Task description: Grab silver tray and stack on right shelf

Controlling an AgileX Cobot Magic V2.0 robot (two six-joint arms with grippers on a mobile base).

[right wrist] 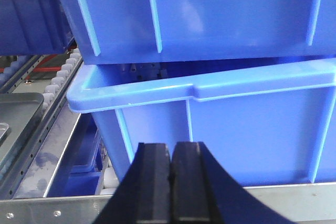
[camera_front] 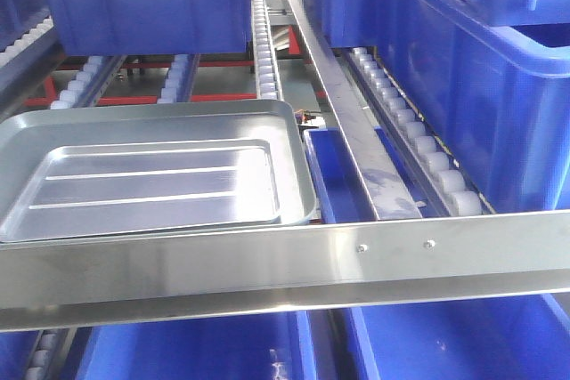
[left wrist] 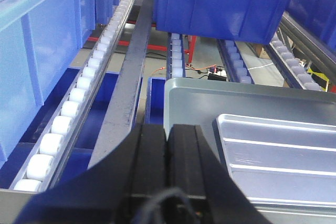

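Steel flow racks with white roller tracks [camera_front: 419,144] fill the scene, and big blue bins [camera_front: 463,68] sit on them, two stacked at the right side and another toward the back left. Across the front runs the right shelf's flat front rail [camera_front: 285,260], with two small screws right of its middle. On the rollers just behind the rail's left part the silver tray [camera_front: 147,186], its floor showing two long raised ribs, is lying flat. Neither gripper touches it. In the left wrist view the left gripper [left wrist: 169,150] has its black fingers pressed together on nothing, near the tray's near left corner. The right gripper [right wrist: 170,166] is likewise clenched and empty, facing the lower blue bin's wall.
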